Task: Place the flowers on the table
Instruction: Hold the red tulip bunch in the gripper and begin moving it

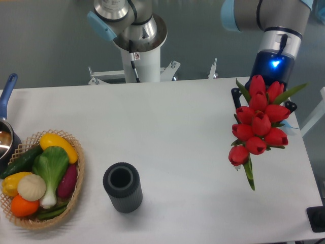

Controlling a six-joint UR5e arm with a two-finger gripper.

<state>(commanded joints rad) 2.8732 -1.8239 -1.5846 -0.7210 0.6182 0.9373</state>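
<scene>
Arm [264, 15]: grey metallic tubular links, light-blue plastic caps at the joints. Base column [142, 61] was white and cylindrical, widening to a silver collar above, with a thin black cable running down its front past a small red-and-white marking. White mounting brackets with bolts sat at its foot. Wrist section [277, 51] was silver over black, with a glowing blue ring light. Gripper [264, 99] fingers were black, mostly hidden.
</scene>
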